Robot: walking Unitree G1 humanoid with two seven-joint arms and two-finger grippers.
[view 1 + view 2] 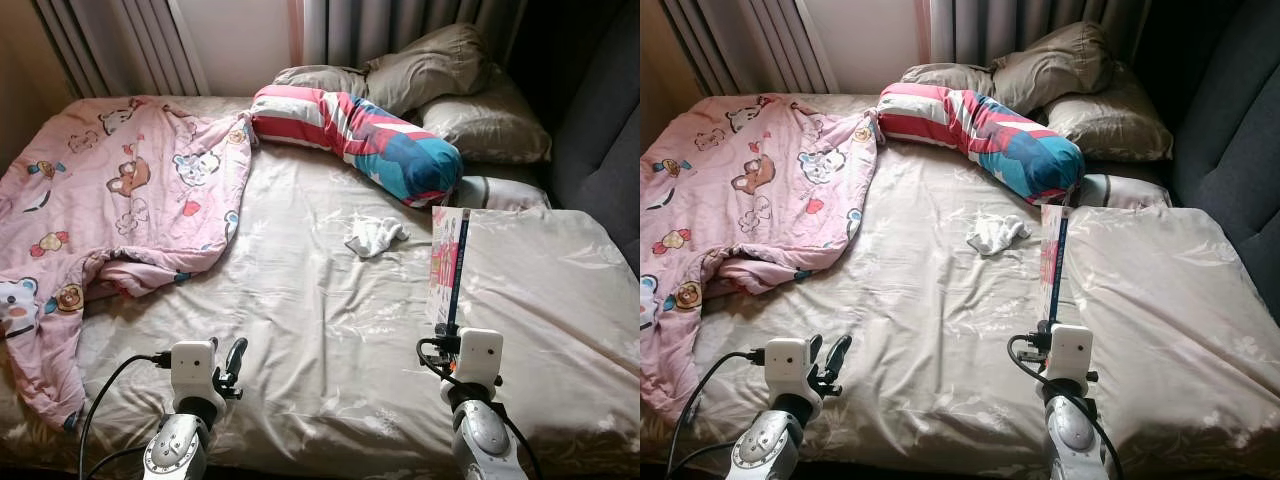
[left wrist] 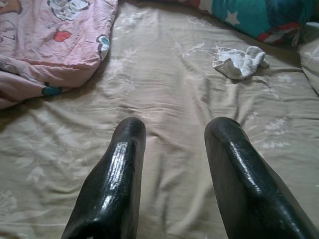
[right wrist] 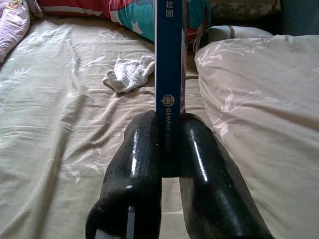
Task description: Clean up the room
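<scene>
On the bed [image 1: 330, 340], a blanket [image 1: 120, 190] fills the upper left of the frame. A bolster [image 1: 360, 135] lies at upper centre with pillows [image 1: 440, 85] behind it. A cloth [image 1: 375, 237] sits mid-frame, a book [image 1: 447, 265] standing right of it.

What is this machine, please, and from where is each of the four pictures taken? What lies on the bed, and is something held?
It is a humanoid robot tidying a room. Two pictures come from its head cameras, two from cameras on its wrists. The right gripper is shut on an upright book. The left gripper is open over the bed. On the bed lie a pink blanket, a striped bolster, beige pillows and a small white cloth.
</scene>
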